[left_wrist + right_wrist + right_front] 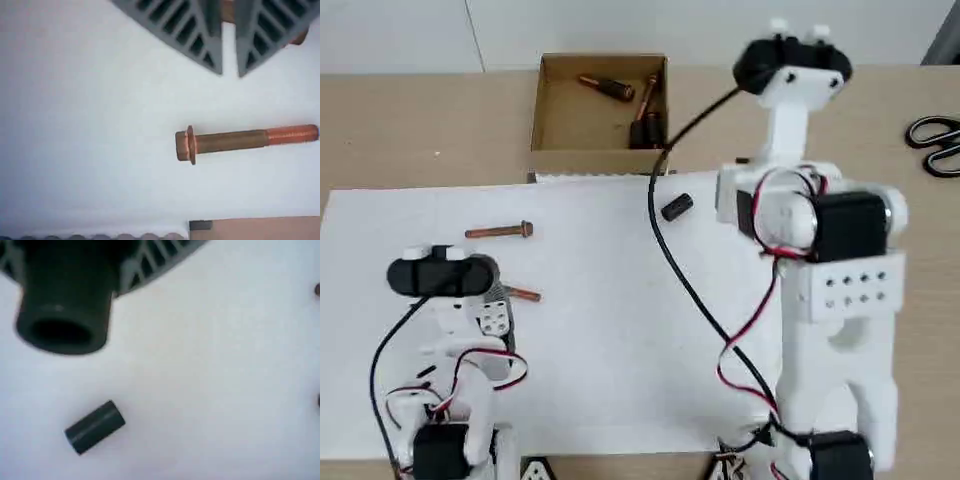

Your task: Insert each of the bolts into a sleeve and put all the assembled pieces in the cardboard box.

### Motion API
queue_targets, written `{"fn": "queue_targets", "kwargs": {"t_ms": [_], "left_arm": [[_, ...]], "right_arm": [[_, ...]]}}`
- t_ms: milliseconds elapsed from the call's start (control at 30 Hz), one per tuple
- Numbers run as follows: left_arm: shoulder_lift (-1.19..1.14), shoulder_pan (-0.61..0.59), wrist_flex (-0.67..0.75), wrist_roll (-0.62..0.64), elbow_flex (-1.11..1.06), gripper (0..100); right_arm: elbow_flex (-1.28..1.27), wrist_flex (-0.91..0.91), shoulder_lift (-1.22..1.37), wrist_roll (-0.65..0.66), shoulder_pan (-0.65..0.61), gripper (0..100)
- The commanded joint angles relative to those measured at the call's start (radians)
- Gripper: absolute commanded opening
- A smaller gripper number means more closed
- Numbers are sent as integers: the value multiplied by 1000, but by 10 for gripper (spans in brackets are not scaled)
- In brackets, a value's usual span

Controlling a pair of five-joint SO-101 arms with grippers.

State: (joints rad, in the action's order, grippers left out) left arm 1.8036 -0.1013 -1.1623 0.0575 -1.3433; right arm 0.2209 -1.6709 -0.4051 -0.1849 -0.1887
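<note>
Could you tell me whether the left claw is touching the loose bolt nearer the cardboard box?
Apart. The left wrist view shows bare paper between the left claw and that loose bolt.

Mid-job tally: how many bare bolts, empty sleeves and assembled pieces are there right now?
Bare bolts: 2, both loose on the paper.
Empty sleeves: 2, the loose sleeve and the held sleeve in the right tool.
Assembled: 3, all in the cardboard box.
Total: 7.
</note>
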Motion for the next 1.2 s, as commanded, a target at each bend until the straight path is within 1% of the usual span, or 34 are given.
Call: {"fn": "queue_targets", "kwargs": {"t_ms": [0,100,200,367,500,567,600,700,767,900,967,1033,1167], "left_arm": [[-106,-6,-110,5,170,6],[-287,-6,-155,37,331,6],[-529,-2,-186,58,515,6],[-953,-2,-290,55,805,6],[-1244,-6,-354,54,1021,6],[-1372,-6,-371,21,1116,6],[-1427,-6,-374,-28,1158,6],[-1582,-8,-381,-235,1260,6],[-1659,-12,-394,-359,1307,6],[-1768,-12,-399,-497,1409,7],[-1814,-12,-404,-608,1443,7],[-1860,-12,-436,-729,1478,8],[-1955,-17,-479,-911,1564,10]], "right_arm": [[-121,-2,-136,9,18,3],[-232,-1,-208,8,18,3],[-327,25,-271,9,18,3],[-436,33,-354,11,18,3],[-531,27,-417,11,18,3],[-583,33,-453,11,18,3],[-608,35,-470,11,18,3],[-669,56,-516,9,21,3],[-717,77,-544,6,50,3],[-802,140,-591,6,131,3],[-839,162,-608,8,159,3],[-876,170,-624,9,171,3],[-921,170,-647,8,170,3]]}}
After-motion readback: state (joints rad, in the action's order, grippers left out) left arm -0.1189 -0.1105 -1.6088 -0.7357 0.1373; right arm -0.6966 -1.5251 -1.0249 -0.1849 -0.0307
